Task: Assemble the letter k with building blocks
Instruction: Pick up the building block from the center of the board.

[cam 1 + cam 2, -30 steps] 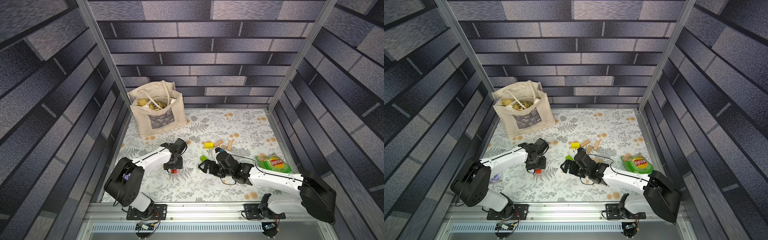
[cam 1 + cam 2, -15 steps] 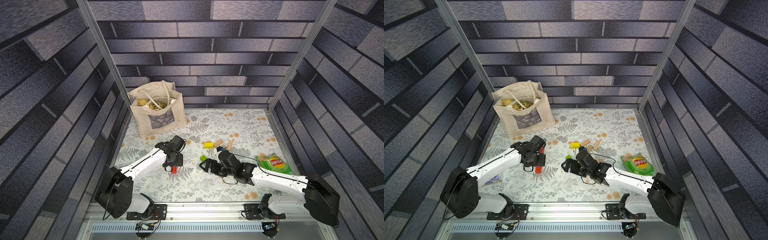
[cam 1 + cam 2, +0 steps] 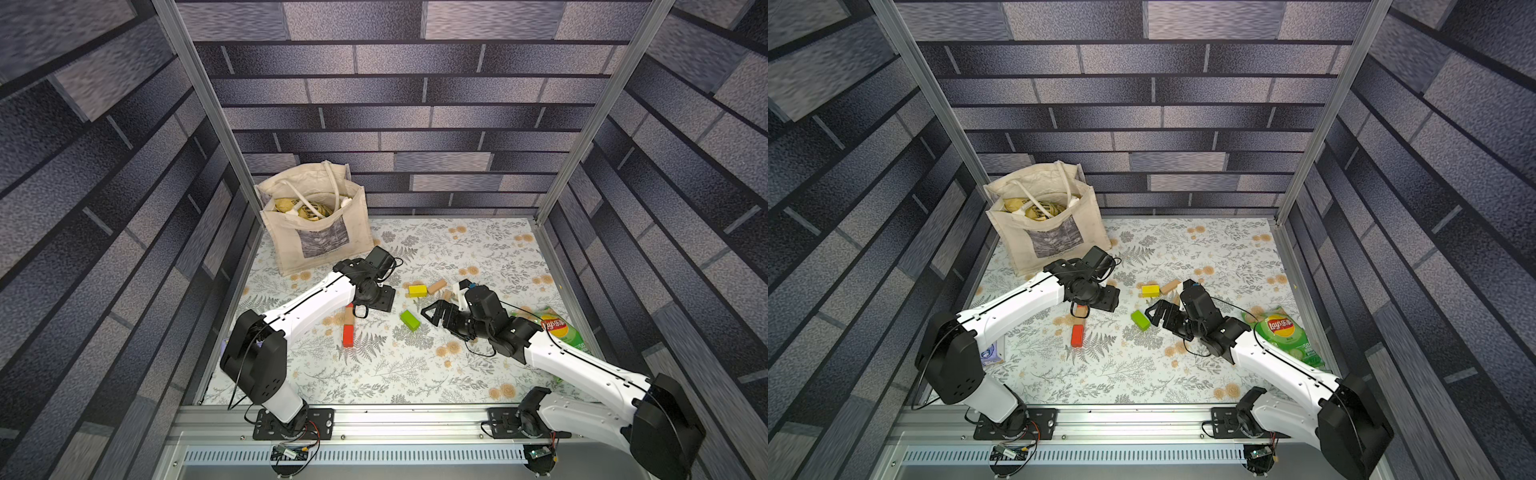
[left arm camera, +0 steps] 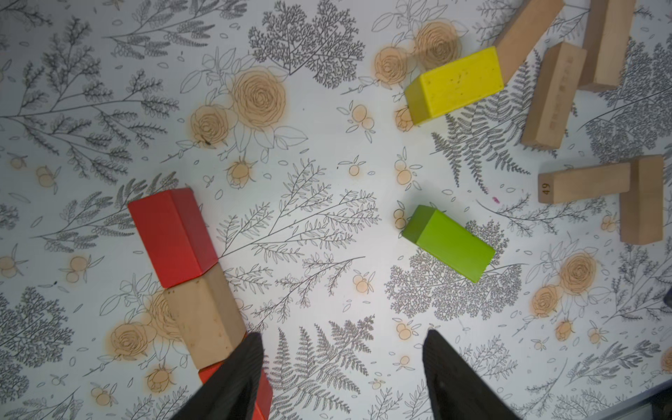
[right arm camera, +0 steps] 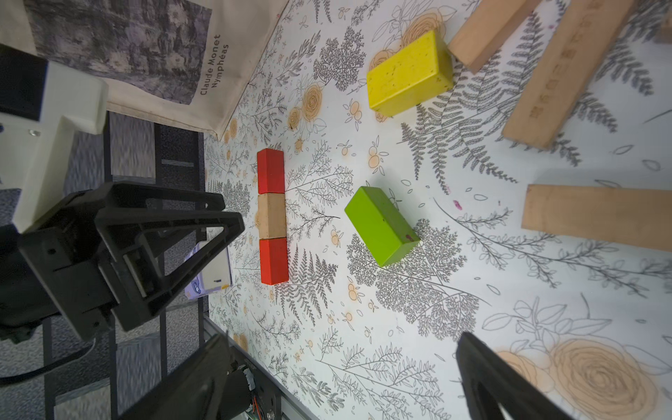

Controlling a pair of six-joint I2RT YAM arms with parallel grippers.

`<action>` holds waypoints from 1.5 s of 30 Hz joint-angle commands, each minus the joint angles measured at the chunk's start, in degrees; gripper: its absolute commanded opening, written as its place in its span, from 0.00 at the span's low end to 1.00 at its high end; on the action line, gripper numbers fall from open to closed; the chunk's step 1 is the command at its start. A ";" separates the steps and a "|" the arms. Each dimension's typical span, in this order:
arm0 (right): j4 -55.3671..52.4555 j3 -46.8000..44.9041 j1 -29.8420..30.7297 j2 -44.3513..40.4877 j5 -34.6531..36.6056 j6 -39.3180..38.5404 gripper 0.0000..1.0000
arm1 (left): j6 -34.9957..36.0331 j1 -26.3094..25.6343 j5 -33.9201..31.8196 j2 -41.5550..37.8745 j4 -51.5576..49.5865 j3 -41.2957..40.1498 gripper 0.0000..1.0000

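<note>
Three building blocks lie end to end in a straight row: a red one [image 5: 271, 171], a tan one [image 5: 271, 216] and a second red one [image 5: 274, 260]. My left gripper [image 4: 342, 338] hangs open over the row's far end [image 3: 348, 336], with one finger [image 4: 232, 378] covering part of a red block and nothing between the fingers. A green block [image 4: 449, 243] lies alone between the two grippers. My right gripper [image 5: 342, 342] is open and empty, close to the green block [image 3: 410, 320]. Beyond lie a yellow block [image 3: 417, 290] and several loose tan blocks [image 4: 554, 94]. No slanted blocks touch the row.
A cream tote bag [image 3: 316, 224] stands at the back left. A green chips bag [image 3: 561, 330] lies by the right arm. A purple tissue pack [image 3: 990, 353] sits at the left edge. Metal frame rails [image 3: 374, 415] border the floral mat.
My left gripper has opened wider and drawn back along the row toward its far end, leaving the near red block uncovered. The right gripper has shifted slightly and stays open.
</note>
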 commanded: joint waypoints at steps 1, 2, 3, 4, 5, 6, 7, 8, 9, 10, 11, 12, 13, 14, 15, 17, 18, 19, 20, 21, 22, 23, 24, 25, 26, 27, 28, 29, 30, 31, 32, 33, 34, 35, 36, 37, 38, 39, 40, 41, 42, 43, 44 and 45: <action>-4.65 0.57 -2.28 0.87 -2.98 -3.22 1.00 | 6.76 -0.07 1.18 4.59 -1.23 5.62 0.72; -5.52 1.03 -2.86 0.89 -3.23 -3.76 1.00 | 8.01 0.02 1.30 6.28 -1.66 7.56 0.72; -6.16 1.24 -3.44 0.64 -3.30 -4.24 1.00 | 9.58 0.02 1.41 8.30 -2.34 10.11 0.72; -6.46 1.40 -4.02 0.24 -3.43 -4.60 1.00 | 10.99 0.03 1.43 10.33 -3.23 12.71 0.72; -6.47 1.32 -4.68 -0.04 -3.67 -4.75 1.00 | 12.07 0.02 1.47 11.89 -3.94 14.60 0.72; -6.51 1.33 -5.63 -0.18 -4.14 -4.87 1.00 | 13.21 -0.07 1.43 13.64 -4.55 17.01 0.71; -6.79 1.31 -6.76 -0.14 -4.55 -5.18 1.00 | 14.04 -0.07 1.36 15.12 -5.22 18.97 0.71; -7.16 1.43 -7.74 -0.26 -5.06 -5.60 1.00 | 14.52 0.01 1.21 16.30 -5.66 20.58 0.71; -7.70 1.53 -9.04 -0.30 -5.57 -6.01 1.00 | 15.07 0.06 1.25 17.54 -6.18 22.35 0.71; -8.10 1.62 -10.11 -0.44 -6.18 -6.71 1.00 | 15.66 0.07 1.42 18.76 -6.56 24.02 0.71; -8.58 1.78 -11.24 -0.45 -6.82 -7.28 1.00 | 16.23 0.02 1.68 19.74 -6.88 25.48 0.71; -9.40 2.10 -12.44 -0.45 -7.38 -8.02 1.00 | 16.76 0.06 1.98 20.92 -7.41 27.16 0.71; -10.07 2.35 -13.29 -0.53 -7.80 -8.64 1.00 | 17.07 0.02 2.16 21.94 -7.98 28.76 0.71; -10.46 2.48 -14.31 -0.73 -8.38 -9.19 1.00 | 17.55 0.02 2.50 23.19 -8.55 30.71 0.71; -10.51 2.40 -15.09 -0.94 -8.72 -9.58 1.00 | 18.16 -0.10 2.71 24.39 -9.07 32.50 0.70; -10.06 2.06 -16.27 -1.15 -9.55 -9.79 1.00 | 19.41 -0.50 2.56 26.66 -10.22 35.64 0.70; -9.52 1.72 -16.79 -0.91 -10.04 -9.79 1.00 | 20.09 -0.72 2.42 27.79 -10.79 37.15 0.70; -9.15 1.53 -17.04 -0.68 -10.30 -9.79 1.00 | 20.55 -0.81 2.22 28.75 -11.27 38.57 0.70; -8.79 1.29 -17.30 -0.34 -10.65 -9.77 1.00 | 20.98 -1.01 1.82 29.80 -11.76 39.97 0.70; -8.35 1.06 -17.53 -0.04 -11.01 -9.79 1.00 | 21.28 -1.04 1.57 30.71 -11.97 41.07 0.70; -8.02 0.83 -17.66 0.23 -11.35 -9.70 1.00 | 21.44 -0.97 1.34 31.44 -12.24 41.93 0.70; -7.75 0.62 -17.82 0.47 -11.73 -9.66 1.00 | 21.60 -0.99 0.86 32.29 -12.41 42.78 0.70; -7.57 0.55 -17.85 0.65 -11.95 -9.70 1.00 | 21.75 -1.04 0.76 32.85 -12.50 43.37 0.70; -7.53 0.47 -17.93 0.70 -12.17 -9.77 1.00 | 21.92 -1.03 1.02 33.49 -12.50 43.83 0.70; -7.53 0.40 -18.11 0.78 -12.30 -9.92 1.00 | 21.94 -1.07 1.37 34.14 -12.86 44.48 0.70; -7.66 0.42 -18.27 0.78 -12.31 -10.04 1.00 | 22.00 -1.17 2.00 34.53 -13.18 44.81 0.70; -7.62 0.30 -18.54 0.71 -12.39 -10.11 1.00 | 22.07 -1.33 2.54 34.66 -13.06 44.67 0.69; -7.40 0.12 -18.80 0.70 -12.41 -10.05 1.00 | 22.20 -1.54 3.16 34.56 -12.46 43.80 0.69; -7.06 -0.05 -19.06 0.65 -12.64 -9.97 1.00 | 22.53 -1.95 3.61 34.47 -11.57 42.75 0.69; -6.79 -0.16 -19.26 0.71 -12.78 -9.88 1.00 | 22.78 -2.22 3.95 34.50 -11.10 42.10 0.69; -6.65 -0.24 -19.34 0.85 -12.98 -9.88 1.00 | 23.06 -2.70 4.32 34.50 -10.78 41.56 0.69; -6.65 -0.30 -19.51 1.04 -13.15 -9.96 1.00 | 23.25 -3.13 4.43 34.60 -10.45 41.27 0.69; -6.65 -0.32 -19.51 1.13 -13.27 -10.05 1.00 | 23.48 -3.44 4.69 34.66 -10.27 40.98 0.69; -6.54 -0.31 -19.63 1.22 -13.27 -10.05 1.00 | 23.64 -3.80 4.88 34.75 -9.86 40.63 0.69; -6.47 -0.44 -19.70 1.22 -13.46 -9.99 1.00 | 23.68 -4.06 4.96 34.74 -9.39 40.31 0.70; -6.38 -0.50 -19.81 1.14 -13.45 -10.00 1.00 | 23.73 -4.19 5.25 34.78 -8.97 40.17 0.70; -6.23 -0.63 -19.78 1.06 -13.48 -9.97 1.00 | 23.87 -4.27 5.57 35.06 -8.82 40.24 0.70; -6.25 -0.64 -19.86 1.05 -13.66 -9.89 1.00 | 23.98 -4.41 5.70 35.41 -8.74 40.56 0.70; -6.29 -0.70 -19.95 0.97 -13.72 -9.96 1.00 | 24.14 -4.44 5.79 35.69 -8.93 40.91 0.70; -6.29 -0.81 -20.03 0.81 -13.71 -9.93 1.00 | 24.53 -4.59 5.90 36.05 -9.14 41.34 0.70; -6.21 -0.94 -20.04 0.62 -13.75 -9.92 1.00 | 24.92 -4.81 5.82 36.39 -9.23 41.68 0.70; -6.21 -1.18 -20.14 0.37 -13.72 -9.83 1.00 | 25.39 -5.01 5.55 36.77 -9.63 42.19 0.70; -6.12 -1.28 -20.18 0.27 -13.66 -9.79 1.00 | 25.93 -5.15 5.09 37.17 -9.83 42.57 0.70; -6.12 -1.47 -20.22 0.13 -13.81 -9.79 1.00 | 26.27 -5.33 4.47 37.46 -9.93 42.81 0.71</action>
